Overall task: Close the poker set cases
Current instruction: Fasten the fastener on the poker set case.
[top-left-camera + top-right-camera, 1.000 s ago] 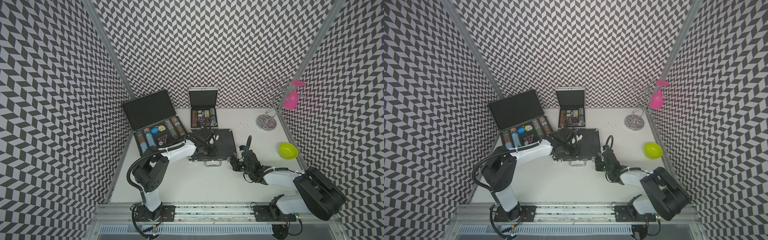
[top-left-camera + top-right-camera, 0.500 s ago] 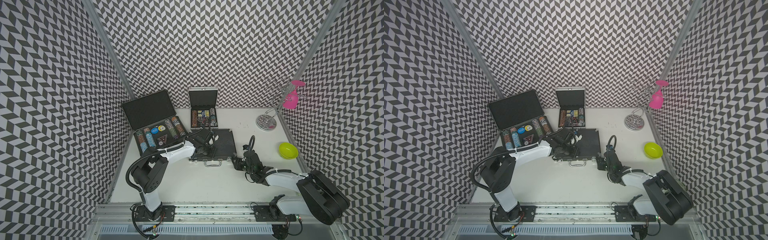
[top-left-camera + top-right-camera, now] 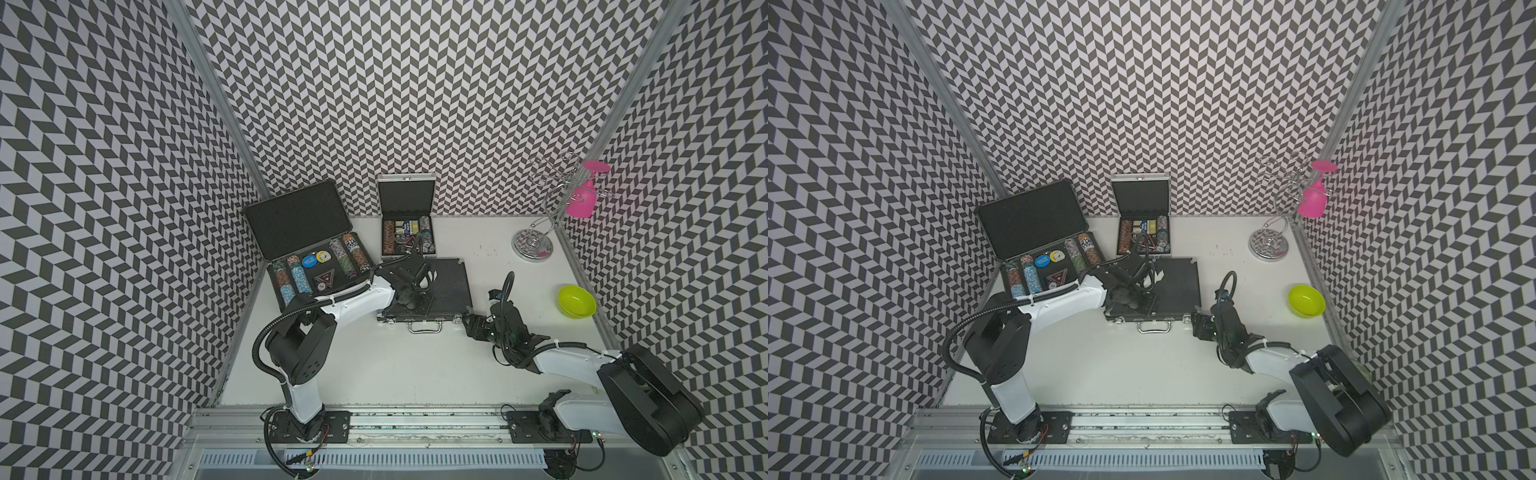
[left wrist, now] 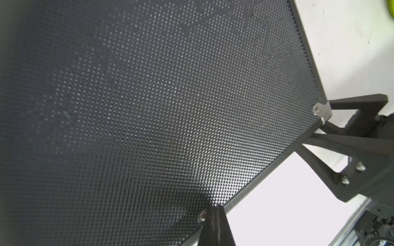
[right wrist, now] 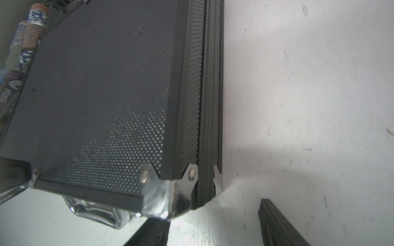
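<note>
Three poker set cases show in both top views. The large black plastic case (image 3: 305,245) stands open at the back left, chips showing. The small silver case (image 3: 407,222) is open at the back centre. The medium black case (image 3: 451,282) (image 5: 96,95) lies with its lid down mid-table, its silver handle (image 3: 424,328) facing the front. My left gripper (image 3: 419,308) (image 4: 212,215) is shut, tips resting on that lid (image 4: 149,106) near its front edge. My right gripper (image 3: 468,322) (image 5: 213,230) is open on the table at the case's front right corner, holding nothing.
A lime green bowl (image 3: 577,301) sits at the right side. A chrome wire glass rack (image 3: 533,247) with a pink glass (image 3: 582,199) hanging on it stands at the back right. Patterned walls close in three sides; the arms' mounting rail (image 3: 415,419) runs along the front.
My right gripper's jaws have spread open beside the medium case's corner, and its arm has shifted a little to the right. The left gripper has stayed on the lid.
</note>
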{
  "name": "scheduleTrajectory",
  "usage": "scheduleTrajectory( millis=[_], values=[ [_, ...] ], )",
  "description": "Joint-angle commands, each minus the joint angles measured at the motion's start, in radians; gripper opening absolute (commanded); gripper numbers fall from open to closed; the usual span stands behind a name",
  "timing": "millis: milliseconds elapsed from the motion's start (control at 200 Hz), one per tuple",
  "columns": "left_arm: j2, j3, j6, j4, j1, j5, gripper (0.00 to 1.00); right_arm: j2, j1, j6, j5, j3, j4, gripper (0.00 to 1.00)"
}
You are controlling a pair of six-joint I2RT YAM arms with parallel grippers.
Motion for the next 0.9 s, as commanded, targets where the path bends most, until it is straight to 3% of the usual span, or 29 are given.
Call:
scheduleTrajectory(
  millis=[0,360,896],
  values=[
    [0.026,0.075,-0.015,-0.082,-0.008,-0.063,0.00,-0.032,0.008,0.047,-0.025,-0.045,-0.040,0.64],
    [0.158,0.184,-0.024,-0.056,-0.006,-0.079,0.00,-0.033,0.016,0.024,-0.044,-0.058,-0.007,0.65],
    [0.105,0.038,0.013,-0.054,0.008,-0.029,0.00,0.056,0.017,0.032,0.000,-0.015,-0.001,0.55]
  ],
)
